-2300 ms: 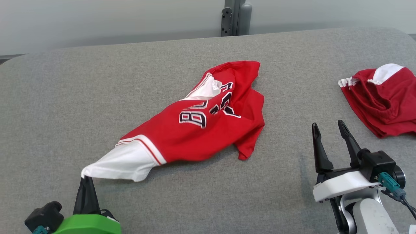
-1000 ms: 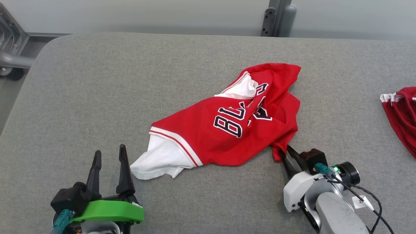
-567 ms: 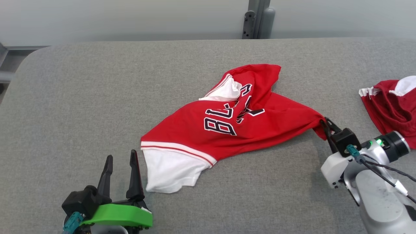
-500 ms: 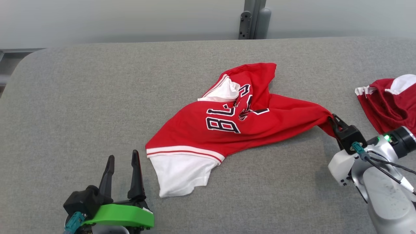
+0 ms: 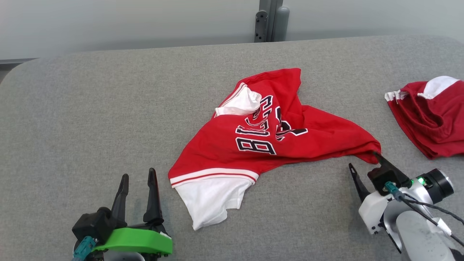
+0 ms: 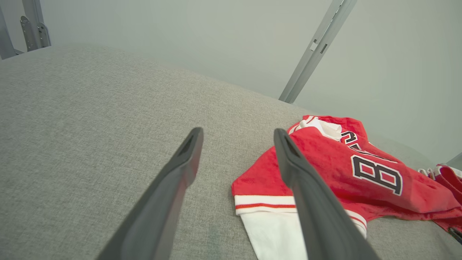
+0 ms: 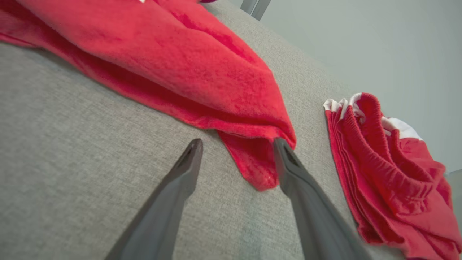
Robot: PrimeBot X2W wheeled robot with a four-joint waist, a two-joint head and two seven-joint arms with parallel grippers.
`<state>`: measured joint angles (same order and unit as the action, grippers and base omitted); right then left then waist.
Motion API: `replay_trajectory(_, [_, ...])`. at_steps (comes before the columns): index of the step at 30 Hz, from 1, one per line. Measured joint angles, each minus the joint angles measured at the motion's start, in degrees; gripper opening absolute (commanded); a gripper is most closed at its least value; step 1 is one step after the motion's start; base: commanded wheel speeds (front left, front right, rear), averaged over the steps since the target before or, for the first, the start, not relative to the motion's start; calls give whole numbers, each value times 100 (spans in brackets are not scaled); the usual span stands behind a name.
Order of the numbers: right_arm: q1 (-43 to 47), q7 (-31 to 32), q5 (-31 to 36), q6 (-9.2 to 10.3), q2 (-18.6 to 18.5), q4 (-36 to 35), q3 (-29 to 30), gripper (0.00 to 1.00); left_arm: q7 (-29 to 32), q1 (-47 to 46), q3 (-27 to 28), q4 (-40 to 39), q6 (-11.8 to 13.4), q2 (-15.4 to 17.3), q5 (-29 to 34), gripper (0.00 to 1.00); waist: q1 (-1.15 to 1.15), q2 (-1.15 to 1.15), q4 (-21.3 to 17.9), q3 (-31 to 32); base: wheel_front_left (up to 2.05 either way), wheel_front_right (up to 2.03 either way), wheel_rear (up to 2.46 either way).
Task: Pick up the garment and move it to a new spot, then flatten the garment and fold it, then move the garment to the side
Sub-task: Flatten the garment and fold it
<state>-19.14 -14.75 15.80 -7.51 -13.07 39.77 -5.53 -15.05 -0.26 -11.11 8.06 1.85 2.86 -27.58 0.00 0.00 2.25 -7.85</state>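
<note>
The grey padded table (image 5: 90,119) runs bare ahead of and to the left of the left gripper (image 5: 138,173), out to its rounded far-left corner. Its far edge meets the pale wall (image 5: 127,25) well beyond both grippers. A bare strip also lies between the two grippers, on the near side of the red jersey (image 5: 268,137). The jersey lies crumpled ahead of that gap, with its white panel (image 5: 210,199) just to the right of the left gripper's fingers and its drawn-out red corner at the right gripper (image 5: 363,160).

A moment ago the right gripper was clamped on that corner, stretching it outward. Now its fingers stand spread and the corner is let go; in the right wrist view it lies slack between them, against the inner face of one finger. The left gripper is spread wide and empty, as before, and clear of the cloth.

To the right of the right gripper and a little beyond it, a bunched red-and-white garment (image 5: 427,112) lies apart from the jersey, narrowing the room on that side. A grey metal post (image 5: 268,20) stands behind the far edge.
</note>
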Motion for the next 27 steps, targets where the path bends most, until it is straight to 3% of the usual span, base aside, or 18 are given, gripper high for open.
replay_trajectory(6, [618,-24,-335,-1,231,-776,-140,100,0,2,15,-14,16,0,0,100,0,0,-128,-9,0,0,0])
replay_trajectory(11, [710,-27,-466,0,115,-1270,63,100,0,2,4,-11,16,-1,10,100,0,0,-220,-20,0,0,0])
replay_trajectory(15, [670,186,-461,0,-35,-1160,288,100,0,-12,-31,-11,10,-1,10,100,0,0,-182,-32,0,0,0])
replay_trajectory(23, [118,448,-464,0,-110,-296,615,97,0,-93,-8,-13,-7,-1,35,100,0,0,25,-137,0,0,0])
replay_trajectory(24, [35,486,-465,-1,-111,-131,624,48,0,-103,-10,-13,-9,-2,36,100,0,0,59,-153,0,0,0])
replay_trajectory(27, [-216,571,-575,0,-140,349,620,21,0,-126,-15,-5,-10,-2,40,100,0,0,152,-202,0,0,0])
